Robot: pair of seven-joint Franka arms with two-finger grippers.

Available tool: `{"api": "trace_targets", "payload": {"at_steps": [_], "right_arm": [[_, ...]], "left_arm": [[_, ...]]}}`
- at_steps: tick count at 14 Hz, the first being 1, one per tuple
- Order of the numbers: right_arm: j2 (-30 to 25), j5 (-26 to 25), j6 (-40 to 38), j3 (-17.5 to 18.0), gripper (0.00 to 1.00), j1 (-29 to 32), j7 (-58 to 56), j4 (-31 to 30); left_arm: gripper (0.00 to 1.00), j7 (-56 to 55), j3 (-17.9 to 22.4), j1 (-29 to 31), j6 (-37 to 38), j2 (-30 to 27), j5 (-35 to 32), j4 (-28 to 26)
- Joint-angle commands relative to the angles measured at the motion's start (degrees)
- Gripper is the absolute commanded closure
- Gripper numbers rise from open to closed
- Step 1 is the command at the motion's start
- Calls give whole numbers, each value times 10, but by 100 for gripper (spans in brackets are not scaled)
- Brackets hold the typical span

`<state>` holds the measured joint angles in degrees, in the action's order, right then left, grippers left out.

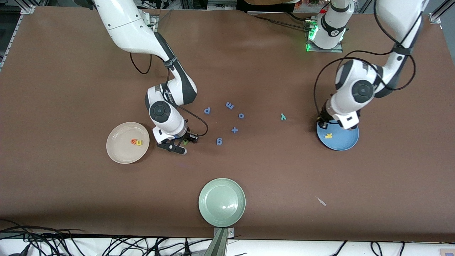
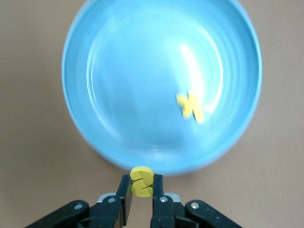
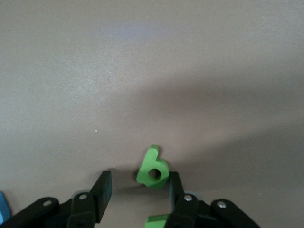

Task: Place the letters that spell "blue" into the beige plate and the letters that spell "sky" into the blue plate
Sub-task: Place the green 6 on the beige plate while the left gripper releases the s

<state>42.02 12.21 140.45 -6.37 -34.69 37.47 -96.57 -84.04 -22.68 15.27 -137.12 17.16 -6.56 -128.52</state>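
Note:
My left gripper (image 2: 141, 183) is shut on the yellow s (image 2: 141, 180), just over the rim of the blue plate (image 2: 118, 61). The yellow k (image 2: 190, 107) lies in that plate (image 1: 346, 143). The teal y (image 1: 283, 116) lies on the table, toward the middle from the blue plate. My right gripper (image 3: 140, 185) is down at the table beside the beige plate (image 1: 119, 153), open. The green b (image 3: 153, 168) leans against one of its fingers (image 3: 175, 185), and part of a green bar (image 3: 159, 221) shows by that finger. The orange e (image 1: 134, 141) and yellow u (image 1: 139, 143) lie in the beige plate.
Several all-blue letters and a plus sign (image 1: 234, 130) are scattered at mid-table between the two arms. A pale green plate (image 1: 222, 202) sits near the front edge. A small pale scrap (image 1: 321, 201) lies nearer the front camera than the blue plate.

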Motion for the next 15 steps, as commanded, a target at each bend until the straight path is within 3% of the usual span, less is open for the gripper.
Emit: {"api": "trace_targets", "payload": {"at_steps": [1, 3, 4, 5, 6, 9, 13, 15], "right_arm": [[4, -3, 5, -6, 66, -5, 5, -3], [3, -7, 4, -7, 82, -5, 3, -6], [3, -7, 4, -7, 90, -5, 2, -6], [1, -7, 4, -7, 91, -4, 1, -6], [-4, -7, 1, -11, 91, -2, -12, -5], [-38, -6, -76, -59, 92, -1, -97, 2], [-76, -6, -180, -137, 91, -1, -257, -1], [-91, -4, -181, -156, 91, -1, -295, -32]], "left_arm": [[96, 62, -4, 39, 0, 7, -14, -1], [95, 77, -5, 57, -1, 12, -35, -2], [82, 77, -7, 63, -2, 16, -46, -2], [59, 78, -7, 63, -2, 17, -46, -1], [50, 77, -8, 60, -1, 17, -47, -1], [45, 70, -11, 56, 2, 15, -44, 1], [42, 16, -75, 51, 5, 13, -42, 6], [42, 10, -96, 40, -10, 20, -40, 10]]}}
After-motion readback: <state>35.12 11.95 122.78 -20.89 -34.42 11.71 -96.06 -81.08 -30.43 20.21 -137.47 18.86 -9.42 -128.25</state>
